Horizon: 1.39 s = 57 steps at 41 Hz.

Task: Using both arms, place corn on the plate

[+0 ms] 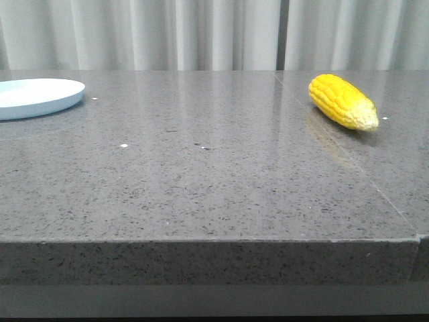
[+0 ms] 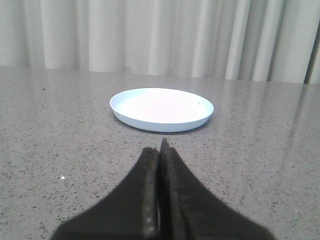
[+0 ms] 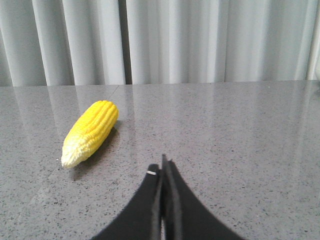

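Observation:
The yellow corn [image 1: 343, 102] lies on the grey stone table at the far right, its pale tip toward the right. The pale blue-white plate [image 1: 37, 96] sits at the far left, cut off by the frame edge, and holds nothing. Neither arm shows in the front view. In the left wrist view my left gripper [image 2: 161, 150] is shut and empty, just short of the plate [image 2: 161, 108]. In the right wrist view my right gripper [image 3: 161, 167] is shut and empty, with the corn [image 3: 91, 132] ahead of it and off to one side.
The grey speckled table [image 1: 214, 181] has a straight front edge near the camera and a seam running diagonally on its right side. Pale curtains hang behind the table. A few small white specks lie on the surface.

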Motion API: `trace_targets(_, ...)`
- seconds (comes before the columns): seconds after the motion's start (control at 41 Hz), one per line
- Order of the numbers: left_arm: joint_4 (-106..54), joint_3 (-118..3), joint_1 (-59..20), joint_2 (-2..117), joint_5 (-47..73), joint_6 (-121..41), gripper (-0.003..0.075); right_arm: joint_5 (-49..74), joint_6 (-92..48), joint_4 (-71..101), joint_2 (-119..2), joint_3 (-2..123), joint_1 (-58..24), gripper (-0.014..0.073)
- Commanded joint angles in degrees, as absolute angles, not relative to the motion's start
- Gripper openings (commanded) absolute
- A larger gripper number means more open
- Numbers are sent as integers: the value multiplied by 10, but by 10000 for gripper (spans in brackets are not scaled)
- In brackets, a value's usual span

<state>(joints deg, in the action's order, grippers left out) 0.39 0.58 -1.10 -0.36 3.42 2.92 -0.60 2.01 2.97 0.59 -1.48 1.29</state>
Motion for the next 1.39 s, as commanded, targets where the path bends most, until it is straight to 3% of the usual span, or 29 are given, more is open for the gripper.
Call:
trace_targets(0.0, 0, 18, -11, -13, -9, 32, -20, -55, 19, 28, 16, -3, 12, -66)
trace_targets(0.951, 0, 1, -11, -13, -56, 32, -20, -61, 19, 28, 16, 8, 12, -66)
trace_targets(1.122, 0, -95, -11, -11, -38, 32, -20, -15, 19, 29, 16, 96, 12, -66)
trace_targets(1.366, 0, -283, -11, 25, 62, 32, -20, 148, 19, 29, -30, 275, 12, -66)
